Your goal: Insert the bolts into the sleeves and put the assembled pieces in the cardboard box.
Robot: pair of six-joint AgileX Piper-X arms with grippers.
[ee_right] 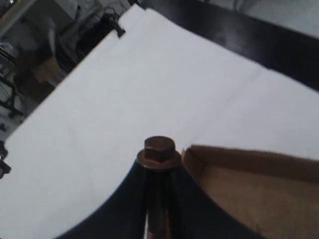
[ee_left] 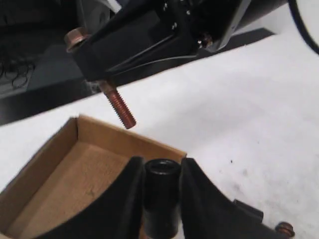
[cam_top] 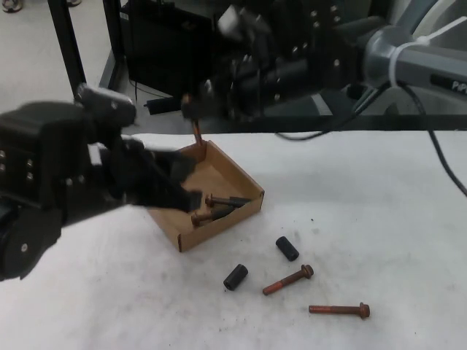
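My left gripper [ee_left: 162, 172] is shut on a black sleeve [ee_left: 162, 196], held upright with its open end up over the cardboard box [ee_left: 107, 137]. My right gripper [ee_right: 158, 172] is shut on a rusty bolt [ee_right: 158, 151], gripped just under its head. That bolt [ee_left: 121, 107] hangs threaded end down, a little above and beyond the sleeve and apart from it. In the high view the right gripper [cam_top: 197, 109] holds the bolt [cam_top: 197, 135] over the box's far corner [cam_top: 208, 149], while the left gripper [cam_top: 184, 195] sits over the box's left side. Two assembled pieces [cam_top: 219, 208] lie in the box.
On the white cloth in front of the box lie two loose sleeves [cam_top: 235, 277] [cam_top: 287, 248] and two loose bolts [cam_top: 288, 279] [cam_top: 339, 310]. A black cable [cam_top: 438, 157] trails across the far right. The cloth's far edge meets a dark frame.
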